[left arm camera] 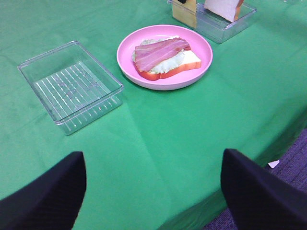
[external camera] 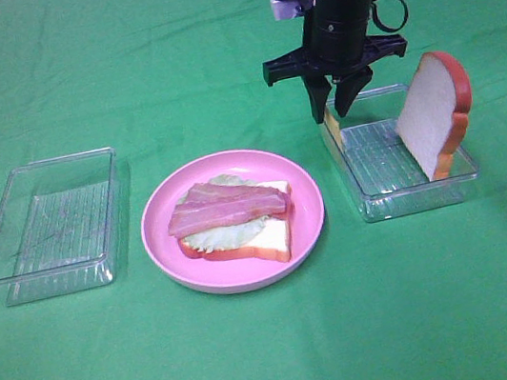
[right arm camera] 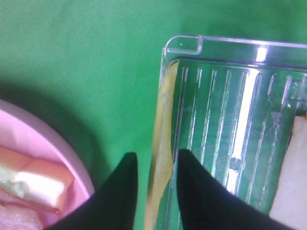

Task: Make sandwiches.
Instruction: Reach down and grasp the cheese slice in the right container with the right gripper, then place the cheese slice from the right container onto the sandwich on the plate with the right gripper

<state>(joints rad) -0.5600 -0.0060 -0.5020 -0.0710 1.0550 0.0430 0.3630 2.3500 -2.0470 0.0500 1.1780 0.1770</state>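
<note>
On the pink plate (external camera: pixel 155 227) lies the open sandwich: a white bread slice (external camera: pixel 275 237) with orange crust, pale green lettuce (external camera: pixel 227 236) and pink bacon strips (external camera: pixel 227 206). It also shows in the left wrist view (left arm camera: pixel 158 52). My right gripper (external camera: pixel 335 108) hangs over the left wall of the right clear container (external camera: pixel 400 198). Its fingers (right arm camera: pixel 120 196) stand narrowly open on either side of an upright yellow cheese slice (right arm camera: pixel 162 139) that leans on that wall. A second bread slice (external camera: pixel 430 114) leans upright in the same container. My left gripper (left arm camera: pixel 153 191) is open, empty and far from the plate.
An empty clear container (external camera: pixel 46 223) sits to the left of the plate on the green cloth. The table's near edge and the floor show in the left wrist view (left arm camera: pixel 288 158).
</note>
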